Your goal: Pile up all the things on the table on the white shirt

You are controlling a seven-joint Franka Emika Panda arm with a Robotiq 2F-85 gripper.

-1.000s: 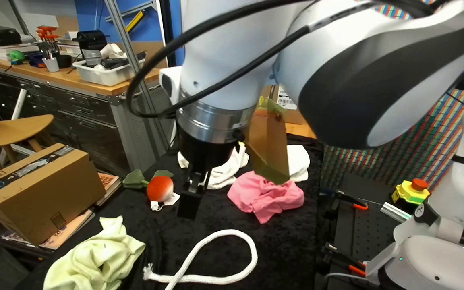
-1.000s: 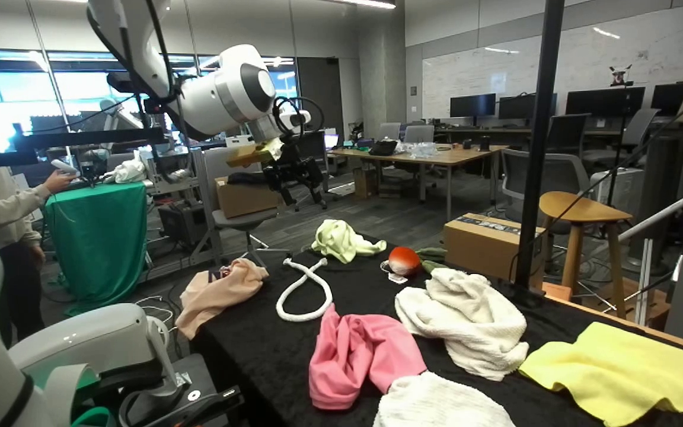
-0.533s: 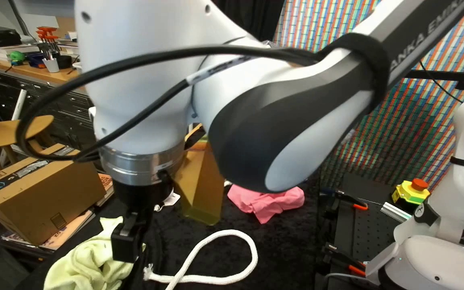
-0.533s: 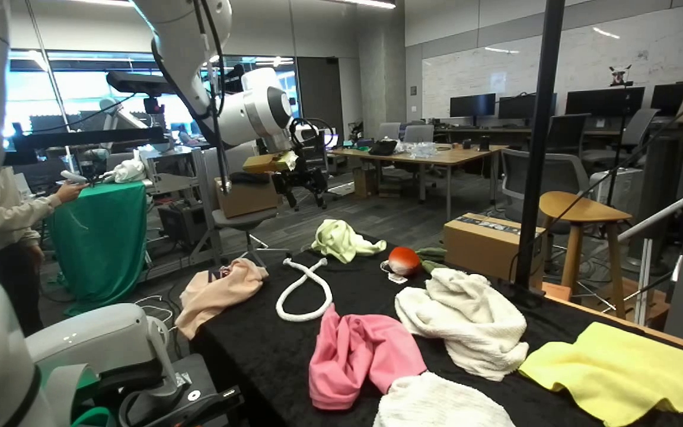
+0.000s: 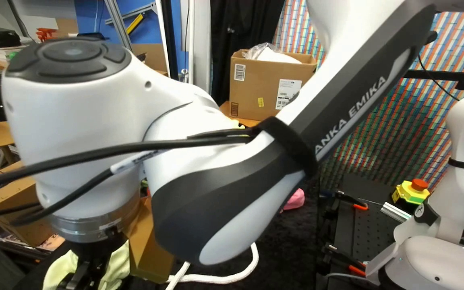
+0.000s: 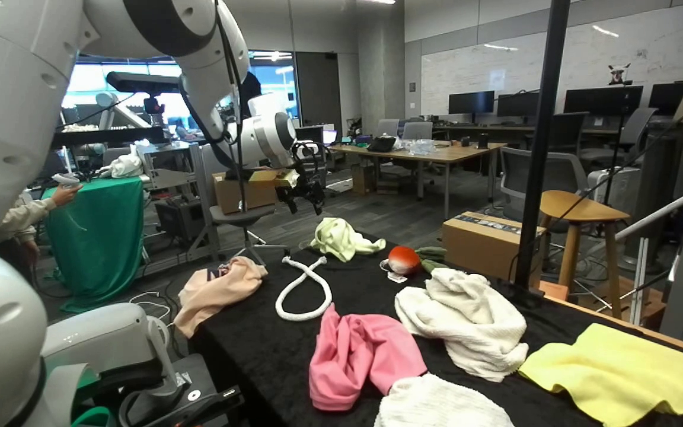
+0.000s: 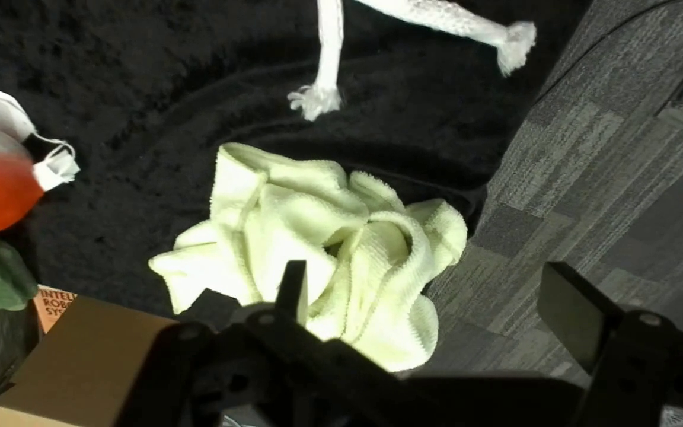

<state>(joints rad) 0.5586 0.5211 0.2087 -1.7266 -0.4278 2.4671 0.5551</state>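
My gripper [image 7: 430, 290] is open and empty above the crumpled pale green cloth [image 7: 318, 237]; it shows apart from it in an exterior view [image 6: 305, 206]. One finger overlaps the cloth, the other overlaps the floor in the wrist view. Two white cloths [image 6: 466, 323] [image 6: 439, 403] lie on the black table; I cannot tell which is the shirt. A pink cloth [image 6: 365, 359] touches the nearer one. A looped white rope [image 6: 303, 296], red-and-white plush [image 6: 404, 261] with green leaves, peach cloth [image 6: 223, 290] and yellow cloth [image 6: 626, 373] lie apart.
A cardboard box [image 6: 484, 246] stands beyond the table edge by the plush. A black post [image 6: 534, 178] rises at that edge. The base of my arm [image 5: 437, 249] stands beside the table. The floor [image 7: 584, 207] drops off right beside the pale green cloth.
The arm has swung across the table, away from the pink and white cloths, and the gripper has come over the pale green cloth. The table objects have not moved.
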